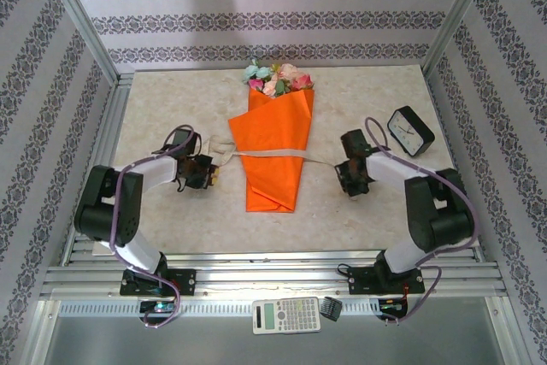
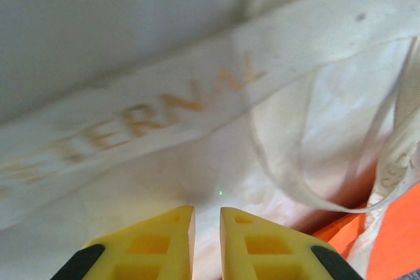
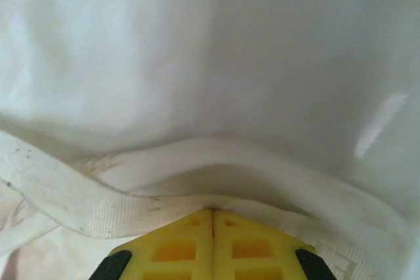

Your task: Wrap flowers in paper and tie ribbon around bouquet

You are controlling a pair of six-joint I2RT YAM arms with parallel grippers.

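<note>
The bouquet lies in the middle of the table as an orange paper cone, narrow end toward me. The flowers show at its far, wide end. The beige ribbon runs across the cone between both grippers. My left gripper sits left of the cone; its yellow fingers stand a narrow gap apart with nothing in the gap, and orange paper shows at the right. My right gripper is right of the cone, jaws pressed together at the ribbon edge.
A black alarm clock stands at the right, behind the right arm. A calculator and a small black object lie on the near rail. Patterned walls and metal posts close in the table on three sides.
</note>
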